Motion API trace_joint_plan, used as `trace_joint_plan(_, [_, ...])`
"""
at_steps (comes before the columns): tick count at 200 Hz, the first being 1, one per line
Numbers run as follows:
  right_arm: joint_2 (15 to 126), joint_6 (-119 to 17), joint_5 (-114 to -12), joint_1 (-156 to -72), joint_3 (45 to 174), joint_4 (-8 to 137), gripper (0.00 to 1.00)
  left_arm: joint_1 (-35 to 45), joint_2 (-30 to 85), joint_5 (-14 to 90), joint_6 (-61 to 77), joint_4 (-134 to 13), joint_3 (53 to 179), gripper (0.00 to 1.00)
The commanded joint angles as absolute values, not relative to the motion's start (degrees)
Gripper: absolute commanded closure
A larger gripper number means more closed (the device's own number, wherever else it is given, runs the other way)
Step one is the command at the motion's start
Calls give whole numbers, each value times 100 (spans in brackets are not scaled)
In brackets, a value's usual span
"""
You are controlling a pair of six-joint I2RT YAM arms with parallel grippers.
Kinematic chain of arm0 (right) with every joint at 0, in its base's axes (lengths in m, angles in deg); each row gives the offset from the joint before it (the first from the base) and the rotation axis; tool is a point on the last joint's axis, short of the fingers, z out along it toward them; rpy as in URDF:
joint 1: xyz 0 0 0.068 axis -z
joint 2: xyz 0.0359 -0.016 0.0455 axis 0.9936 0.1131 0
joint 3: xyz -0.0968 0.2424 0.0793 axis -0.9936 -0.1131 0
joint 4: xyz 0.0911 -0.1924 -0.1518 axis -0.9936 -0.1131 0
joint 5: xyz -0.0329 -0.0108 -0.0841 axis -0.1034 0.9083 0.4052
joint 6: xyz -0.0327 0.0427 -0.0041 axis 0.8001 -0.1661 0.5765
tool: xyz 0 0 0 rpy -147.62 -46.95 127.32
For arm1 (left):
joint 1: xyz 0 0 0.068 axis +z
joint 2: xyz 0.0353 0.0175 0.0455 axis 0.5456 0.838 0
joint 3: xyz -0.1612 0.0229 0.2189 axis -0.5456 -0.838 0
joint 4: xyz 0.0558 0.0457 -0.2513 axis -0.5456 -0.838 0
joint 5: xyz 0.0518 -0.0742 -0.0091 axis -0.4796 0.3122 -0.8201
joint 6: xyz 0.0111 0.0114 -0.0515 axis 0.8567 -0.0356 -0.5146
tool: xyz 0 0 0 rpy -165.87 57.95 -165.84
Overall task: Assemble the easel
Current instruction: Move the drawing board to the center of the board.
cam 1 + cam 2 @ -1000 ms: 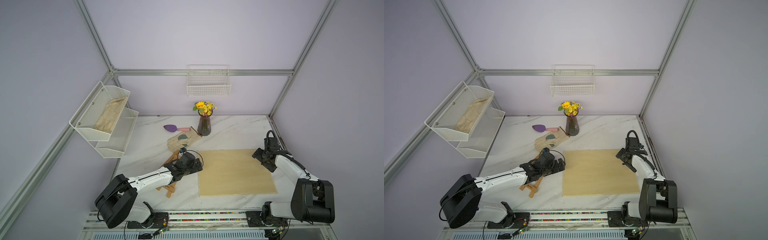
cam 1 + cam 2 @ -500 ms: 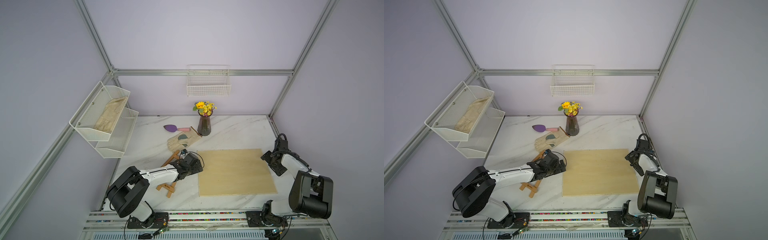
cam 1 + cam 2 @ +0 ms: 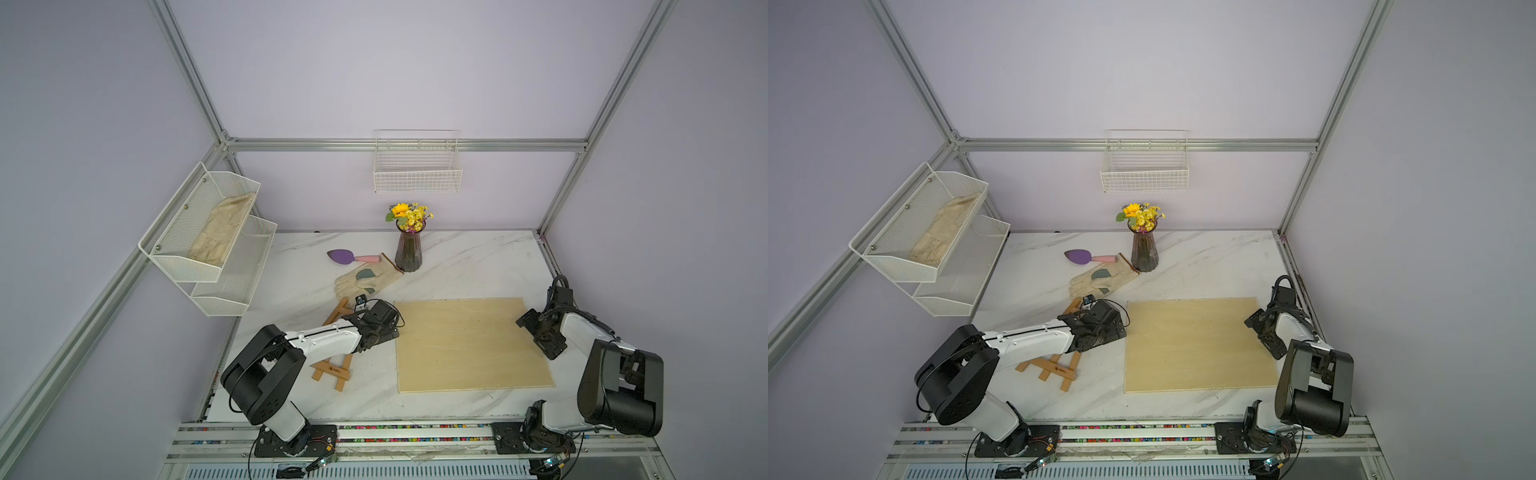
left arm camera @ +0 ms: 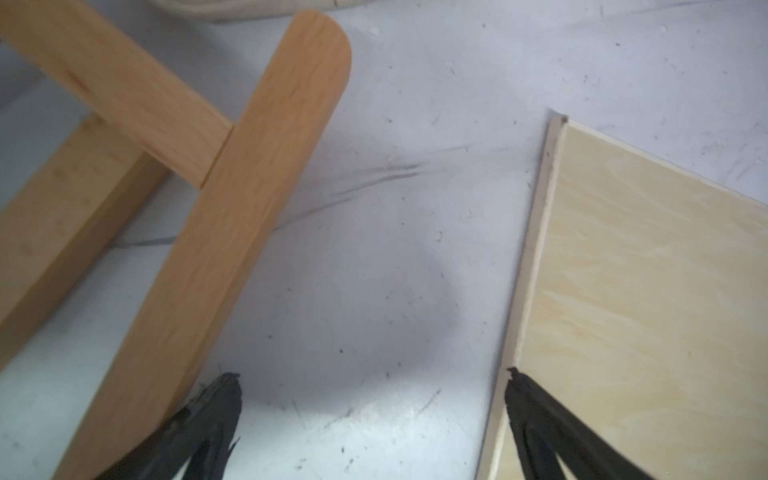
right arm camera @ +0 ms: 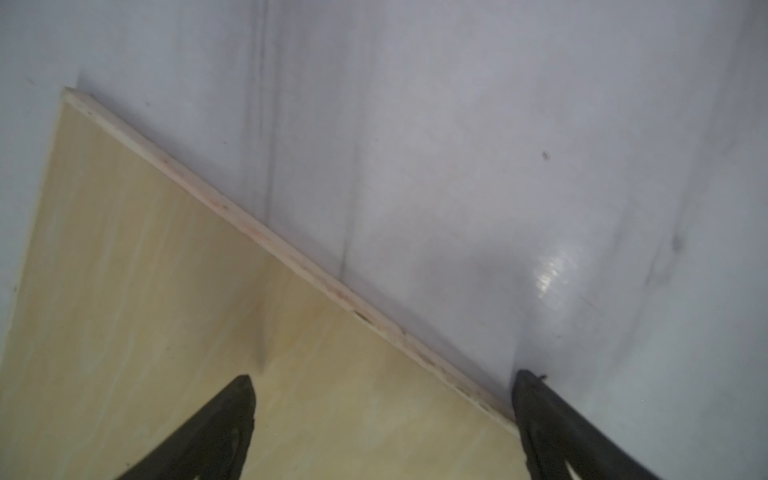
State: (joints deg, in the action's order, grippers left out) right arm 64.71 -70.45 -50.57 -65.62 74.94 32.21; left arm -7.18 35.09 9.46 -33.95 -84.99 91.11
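Easel [image 3: 332, 370]: laid flat and folded on the marble table [image 3: 465, 257], partly hidden under the left arm, just beside the plywood board [image 3: 469, 345].
Left gripper [image 4: 370, 415]: jaws spread wide, nothing held; one long leg [image 4: 232, 224] is seen just beside a fingertip.
Right gripper [image 5: 382, 419]: jaws wide, empty, straddling the board's edge.
Step in hand: judged as the approach, before any grasp.
Next move: the board is likely to be gripped with both hands.
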Motion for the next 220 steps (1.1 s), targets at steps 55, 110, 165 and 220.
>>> trace_joint_plan(55, [6496,-7638,-5844,-7834,7367,3236,3,-361,3170,937,-3401,-8515,9132,0])
trace_joint_plan(110, [6337,-7765,-5521,-8219,7480,3152,3,-367,3009,941,-3316,-8574,9216,0])
trace_joint_plan(165, [6214,-7426,-5144,-8601,8007,2768,3,-328,2669,73,-2760,-9708,9622,0])
trace_joint_plan(220, [6290,-7491,-5074,-9682,8437,2751,3,46,3008,334,-2234,-10128,9703,0])
